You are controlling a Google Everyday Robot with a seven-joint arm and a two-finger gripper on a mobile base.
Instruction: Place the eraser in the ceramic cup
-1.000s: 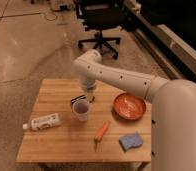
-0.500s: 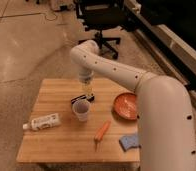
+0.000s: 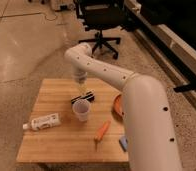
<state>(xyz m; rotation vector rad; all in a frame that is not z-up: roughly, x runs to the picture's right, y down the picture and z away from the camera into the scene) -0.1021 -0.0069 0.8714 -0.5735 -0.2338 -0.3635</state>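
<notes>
The eraser [image 3: 84, 97], a flat black block with white stripes, lies on the wooden table [image 3: 51, 97] just behind the ceramic cup [image 3: 81, 109]. The cup is pale, has no handle and stands upright near the table's middle. My gripper [image 3: 82, 90] hangs straight down from the white arm, directly over the eraser and close to it. Whether it touches the eraser I cannot tell.
A white bottle [image 3: 42, 122] lies on its side at the left front. An orange carrot [image 3: 102, 131] lies in front of the cup. A blue sponge [image 3: 123, 144] and an orange-red bowl [image 3: 117, 105] show partly behind my arm. A black office chair [image 3: 98, 25] stands beyond the table.
My arm has swung to the left and now covers more of the table's right side. The gripper stays over the eraser. The eraser and cup have not moved.
</notes>
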